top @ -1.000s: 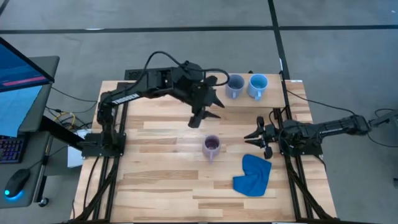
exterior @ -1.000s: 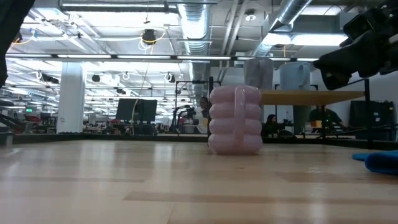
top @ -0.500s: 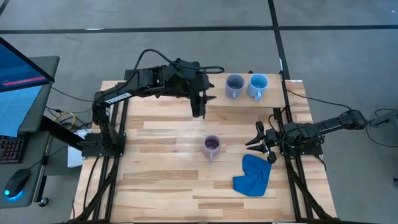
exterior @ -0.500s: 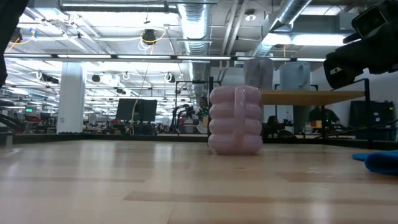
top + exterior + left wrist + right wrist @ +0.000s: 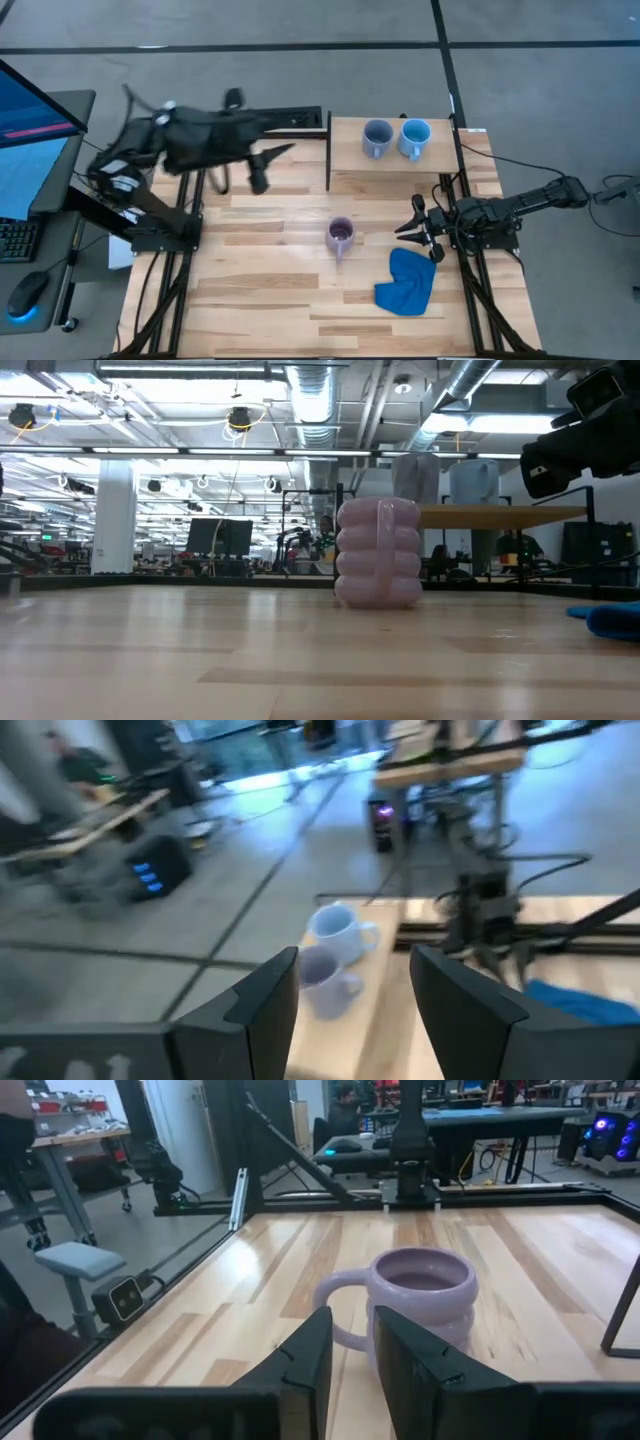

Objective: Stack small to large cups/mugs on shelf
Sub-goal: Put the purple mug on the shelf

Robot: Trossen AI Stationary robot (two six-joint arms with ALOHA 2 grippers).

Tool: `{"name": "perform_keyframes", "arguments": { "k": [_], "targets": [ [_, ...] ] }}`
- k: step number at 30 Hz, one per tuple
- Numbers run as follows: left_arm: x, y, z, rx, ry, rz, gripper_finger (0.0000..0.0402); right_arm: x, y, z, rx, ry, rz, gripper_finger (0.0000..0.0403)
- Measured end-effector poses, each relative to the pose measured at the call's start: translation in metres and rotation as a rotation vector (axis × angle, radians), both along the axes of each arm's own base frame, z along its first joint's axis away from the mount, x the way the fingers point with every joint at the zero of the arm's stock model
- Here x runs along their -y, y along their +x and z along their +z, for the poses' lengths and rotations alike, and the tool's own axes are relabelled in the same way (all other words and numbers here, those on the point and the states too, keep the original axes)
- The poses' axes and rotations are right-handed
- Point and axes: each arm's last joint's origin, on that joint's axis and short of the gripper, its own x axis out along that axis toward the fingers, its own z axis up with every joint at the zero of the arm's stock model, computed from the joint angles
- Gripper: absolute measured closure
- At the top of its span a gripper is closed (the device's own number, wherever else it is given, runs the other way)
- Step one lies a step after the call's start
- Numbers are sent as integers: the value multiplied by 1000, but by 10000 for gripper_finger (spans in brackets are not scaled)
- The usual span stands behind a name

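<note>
1. Right of the lilac mug [image 5: 340,234], right gripper [image 5: 413,226] waits, fingers narrowly parted, grasping nothing.
2. Left gripper [image 5: 262,168], released, moves high up to the left of it.
3. Grey-blue mug [image 5: 377,138] and sky-blue mug [image 5: 414,137] stand on the shelf [image 5: 392,173] beyond.
4. Risk: narrow fingers nudging or tipping the mug on approach.

lilac mug [image 5: 379,553]: upright on tabletop [image 5: 200,650] | blue cloth [image 5: 610,618]: right edge
</note>
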Motion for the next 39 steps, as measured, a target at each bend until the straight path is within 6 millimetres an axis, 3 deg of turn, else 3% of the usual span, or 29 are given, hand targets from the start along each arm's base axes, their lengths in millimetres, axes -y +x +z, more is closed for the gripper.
{"name": "perform_keyframes", "arguments": {
  "k": [3,8,16,30,34,39],
  "targets": [
    [9,-22,-7,-1,16,111,217,0,0,0,0,0,0,304],
    [18,-55,-43,3,39,233,217,0,0,1,11,2,-1,304],
    [14,-103,-119,63,8,168,217,0,0,2,21,5,-1,304],
    [-1,-145,-259,142,-72,150,217,0,0,3,28,5,-12,304],
    [-4,-151,-289,175,-89,152,217,0,0,3,29,5,-12,304],
    [-7,-158,-313,227,-103,141,217,0,0,3,29,5,-12,304]
  ]
}}
